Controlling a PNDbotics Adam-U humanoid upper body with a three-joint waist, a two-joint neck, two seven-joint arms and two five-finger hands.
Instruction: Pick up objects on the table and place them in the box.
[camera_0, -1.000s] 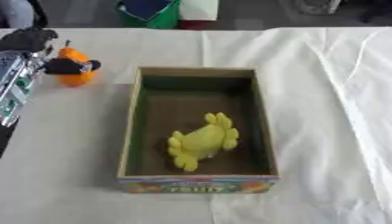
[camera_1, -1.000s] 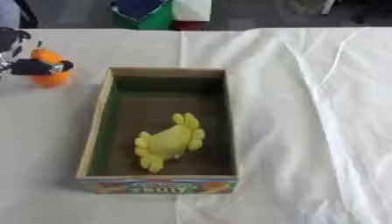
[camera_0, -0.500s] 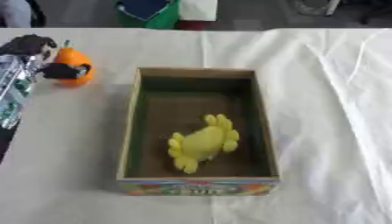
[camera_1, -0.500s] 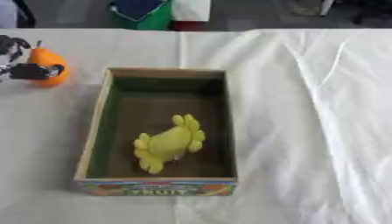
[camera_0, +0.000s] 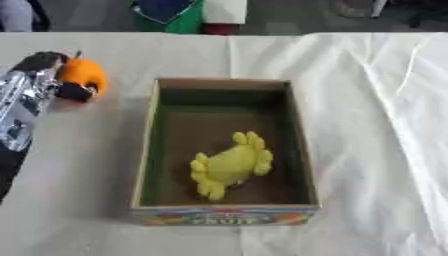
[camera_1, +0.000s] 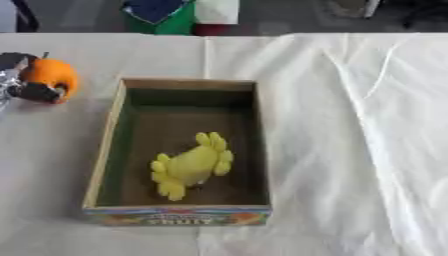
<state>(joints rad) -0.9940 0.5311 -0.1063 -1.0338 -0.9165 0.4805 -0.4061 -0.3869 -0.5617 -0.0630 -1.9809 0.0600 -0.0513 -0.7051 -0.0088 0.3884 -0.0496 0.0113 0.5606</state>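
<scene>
This looks like a test or demonstration room rather than a home. A bench (camera_0: 114, 45) is draped in a loose, creased white cloth (camera_0: 376, 100) that hangs in folds instead of lying as a fitted cover. Beyond its far edge runs a dark grey floor (camera_1: 289, 15), with a green bin or bag (camera_0: 171, 15) and a white container with a red base (camera_0: 223, 15) standing on it.
</scene>
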